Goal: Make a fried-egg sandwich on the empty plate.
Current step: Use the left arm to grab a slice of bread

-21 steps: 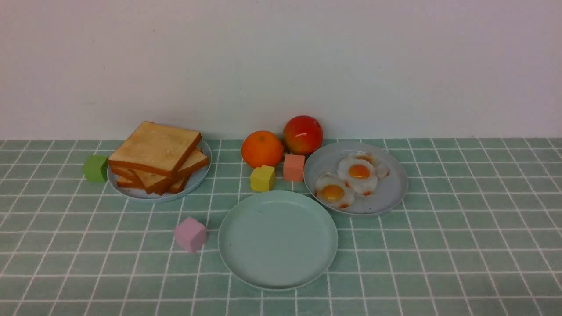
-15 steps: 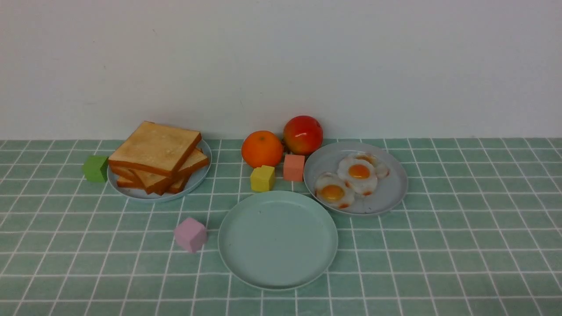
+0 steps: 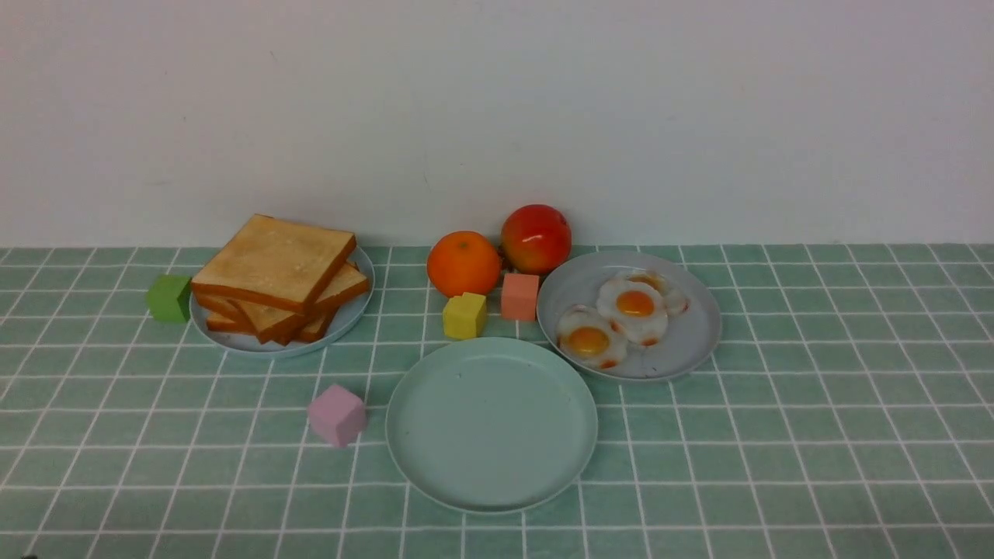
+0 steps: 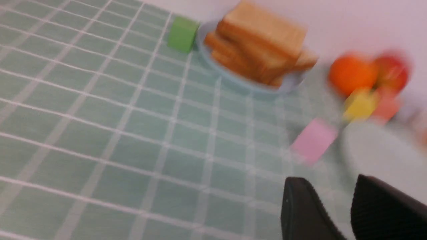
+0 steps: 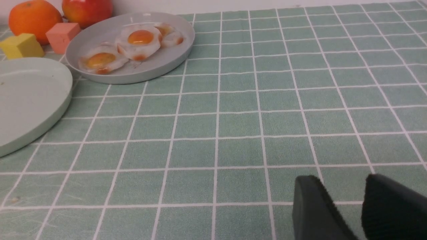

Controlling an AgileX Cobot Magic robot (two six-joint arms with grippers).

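1. 2 tools, left tool [image 4: 325, 176] and right tool [image 5: 335, 178], each stand apart at the tips, gripping nothing.
2. Empty mint-green plate [image 3: 491, 427]: on the counter [image 3: 776, 466], front view centre, toward 6 o'clock.
3. Toast slices [image 3: 276, 264]: stacked on the light-blue plate [image 3: 356, 314], at 10 o'clock from the mint-green plate.
4. Fried eggs [image 3: 633, 310]: on the grey-blue plate [image 3: 695, 334], at 2 o'clock from it.

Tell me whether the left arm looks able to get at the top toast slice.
Probably yes: the top toast slice lies uncovered on the stack, and nothing stands between it and the left gripper.
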